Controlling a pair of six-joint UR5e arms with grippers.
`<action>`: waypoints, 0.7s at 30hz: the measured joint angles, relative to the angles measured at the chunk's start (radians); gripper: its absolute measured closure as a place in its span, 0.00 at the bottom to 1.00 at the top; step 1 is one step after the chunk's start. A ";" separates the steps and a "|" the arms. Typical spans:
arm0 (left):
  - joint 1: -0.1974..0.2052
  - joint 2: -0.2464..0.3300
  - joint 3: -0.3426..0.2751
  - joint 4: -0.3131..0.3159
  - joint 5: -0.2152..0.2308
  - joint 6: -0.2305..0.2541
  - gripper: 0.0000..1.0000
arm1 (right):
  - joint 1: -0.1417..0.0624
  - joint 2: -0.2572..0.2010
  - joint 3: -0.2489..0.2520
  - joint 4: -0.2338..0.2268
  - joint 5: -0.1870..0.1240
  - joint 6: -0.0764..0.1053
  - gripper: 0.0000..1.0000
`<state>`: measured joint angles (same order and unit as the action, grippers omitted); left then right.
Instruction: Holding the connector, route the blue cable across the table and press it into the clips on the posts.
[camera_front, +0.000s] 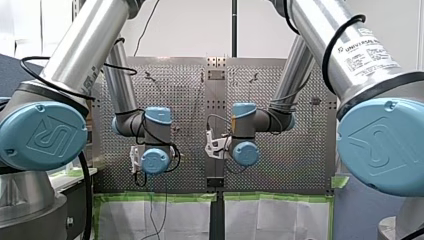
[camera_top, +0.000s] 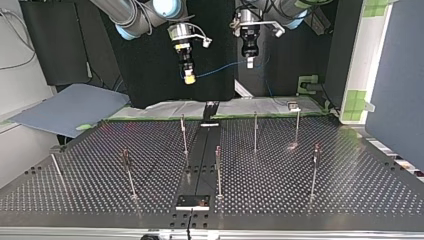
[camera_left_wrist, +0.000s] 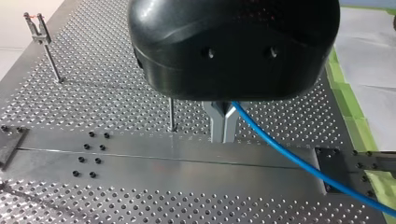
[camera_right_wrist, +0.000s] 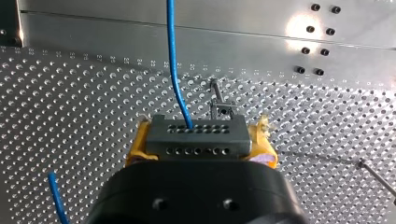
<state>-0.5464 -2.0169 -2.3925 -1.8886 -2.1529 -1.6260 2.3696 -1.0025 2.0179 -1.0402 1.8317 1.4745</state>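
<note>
In the top view both grippers hang high above the far edge of the perforated table. My right gripper, at that view's left, is shut on the dark grey connector, held between yellow pads. The blue cable leaves the connector and sags across to my left gripper. In the left wrist view that gripper has its metal fingers shut on the cable, which trails off sideways. Several thin posts with clips stand on the table below, the cable's far end running to the one at the far right.
A metal rail runs down the table's middle with a small black plate at its near end. A post stands just ahead of the connector. A blue sheet lies beyond the table at the top view's left.
</note>
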 joint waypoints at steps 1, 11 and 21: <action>0.000 0.000 0.000 0.000 0.000 0.000 0.98 | 0.000 0.000 0.000 0.000 0.000 0.000 1.00; 0.000 -0.001 0.000 0.000 0.000 0.000 0.98 | 0.000 0.000 0.000 0.000 0.000 0.000 1.00; -0.019 0.033 0.018 -0.034 -0.034 0.000 0.98 | 0.000 0.000 0.000 0.000 0.000 0.000 1.00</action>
<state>-0.5650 -1.9835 -2.3742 -1.9229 -2.1872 -1.6260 2.3693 -1.0027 2.0181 -1.0402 1.8318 1.4745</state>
